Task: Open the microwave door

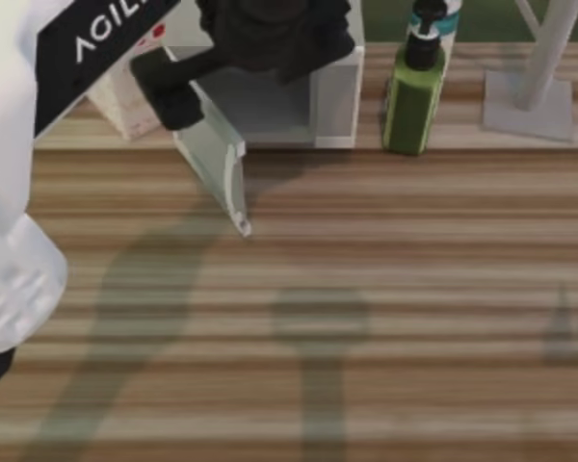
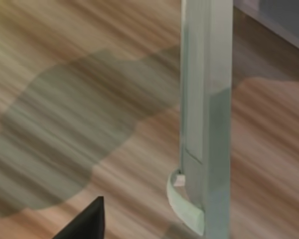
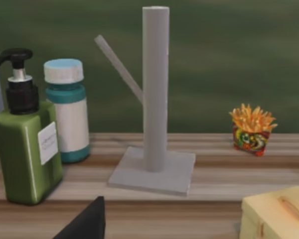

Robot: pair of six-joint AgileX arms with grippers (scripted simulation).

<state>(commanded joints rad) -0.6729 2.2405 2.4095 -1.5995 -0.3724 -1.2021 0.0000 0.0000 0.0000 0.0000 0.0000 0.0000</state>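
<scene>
The microwave (image 1: 335, 96) stands at the back of the table, left of centre, its grey cavity (image 1: 270, 111) exposed. The microwave door (image 1: 210, 159) is swung out, angled toward the front. Its slim pale handle (image 1: 239, 197) runs along the free edge. My left gripper (image 1: 173, 101) sits by the door's hinge end, next to the cavity's left side, open, holding nothing. The left wrist view looks along the door (image 2: 204, 99) edge-on, with the handle (image 2: 184, 204) apart from my black fingertip (image 2: 89, 221). Only a black fingertip (image 3: 89, 221) of my right gripper shows; it is open and idle.
A white carton with red marks (image 1: 125, 101) stands left of the microwave. To its right are a green pump bottle (image 1: 414, 96), a teal-capped bottle (image 3: 67, 114) and a grey stand (image 1: 532, 101). A fries carton (image 3: 252, 132) and a yellow box (image 3: 279, 214) lie further right.
</scene>
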